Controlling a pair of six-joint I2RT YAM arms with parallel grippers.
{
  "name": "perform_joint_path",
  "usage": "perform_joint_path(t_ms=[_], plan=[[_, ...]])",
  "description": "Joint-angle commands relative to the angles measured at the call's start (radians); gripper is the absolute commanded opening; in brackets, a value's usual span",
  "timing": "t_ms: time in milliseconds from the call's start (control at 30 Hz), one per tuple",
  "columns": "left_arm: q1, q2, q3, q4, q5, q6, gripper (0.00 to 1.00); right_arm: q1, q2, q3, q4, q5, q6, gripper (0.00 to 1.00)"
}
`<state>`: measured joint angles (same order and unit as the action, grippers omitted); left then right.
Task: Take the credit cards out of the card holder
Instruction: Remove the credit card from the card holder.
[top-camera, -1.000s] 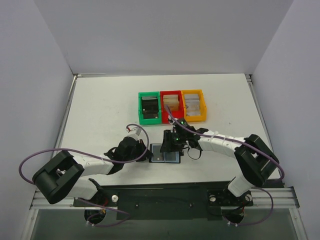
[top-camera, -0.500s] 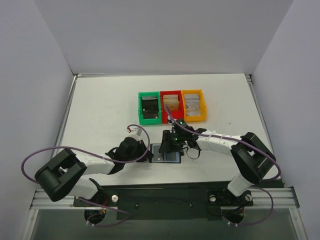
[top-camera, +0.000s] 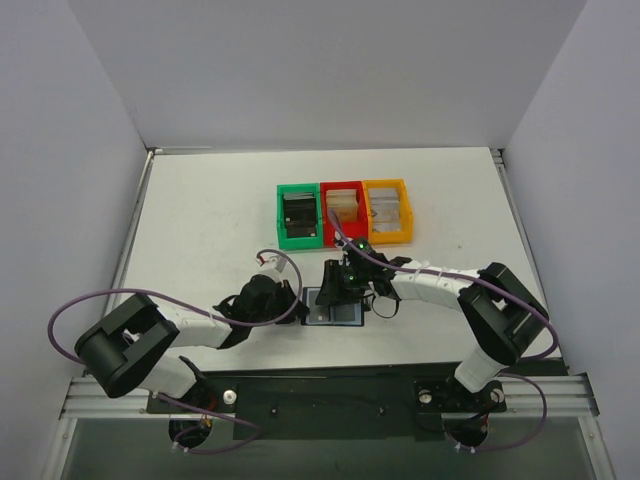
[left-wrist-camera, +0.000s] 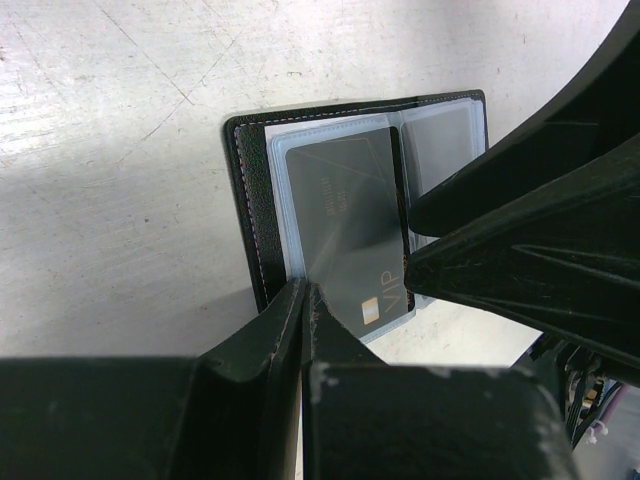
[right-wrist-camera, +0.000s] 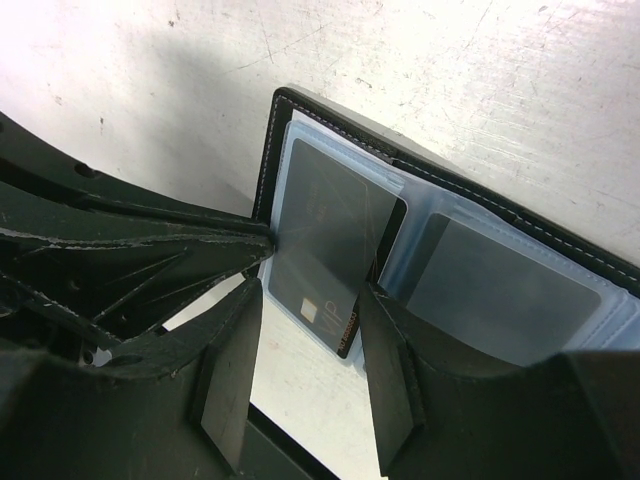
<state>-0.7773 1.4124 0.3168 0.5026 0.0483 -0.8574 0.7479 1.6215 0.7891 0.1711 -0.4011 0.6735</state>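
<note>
1. The card holder (top-camera: 333, 308) lies open and flat on the tabletop (top-camera: 200, 220), close to the near edge and about midway along it.
2. A dark card (left-wrist-camera: 345, 215) (VIP printed on it) lies in one clear pocket, within the holder's edges. A second card (right-wrist-camera: 500, 290), greyish, sits fully inside the other pocket.
3. Left end effector (left-wrist-camera: 303, 295): fingers pressed together, tips right at the dark card's edge. Honestly can't tell if they're actually nipping it.
4. Right end effector (right-wrist-camera: 310, 300): fingers spread, one on each side of the dark card.
5. The green bin (top-camera: 299, 217), red bin (top-camera: 343, 210) and yellow bin (top-camera: 387, 210) sit in a row farther back, well apart from the holder.
</note>
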Motion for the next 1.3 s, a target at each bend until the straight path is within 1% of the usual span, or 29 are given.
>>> perform_joint_path(t_ms=[0,800,1000,1267], plan=[[-0.013,0.025,0.011,0.028,-0.018,-0.002,0.09,-0.002,-0.002,-0.014,0.025,0.011,0.014,0.4],[-0.014,0.028,-0.002,0.024,-0.038,0.0,0.09,-0.012,-0.06,-0.073,0.062,0.057,0.044,0.41],[-0.013,0.03,0.001,0.024,-0.038,0.0,0.09,-0.013,-0.061,-0.071,0.057,0.056,0.04,0.41],[-0.014,0.03,0.001,0.027,-0.034,0.0,0.09,-0.013,-0.054,-0.08,0.096,0.031,0.049,0.41]])
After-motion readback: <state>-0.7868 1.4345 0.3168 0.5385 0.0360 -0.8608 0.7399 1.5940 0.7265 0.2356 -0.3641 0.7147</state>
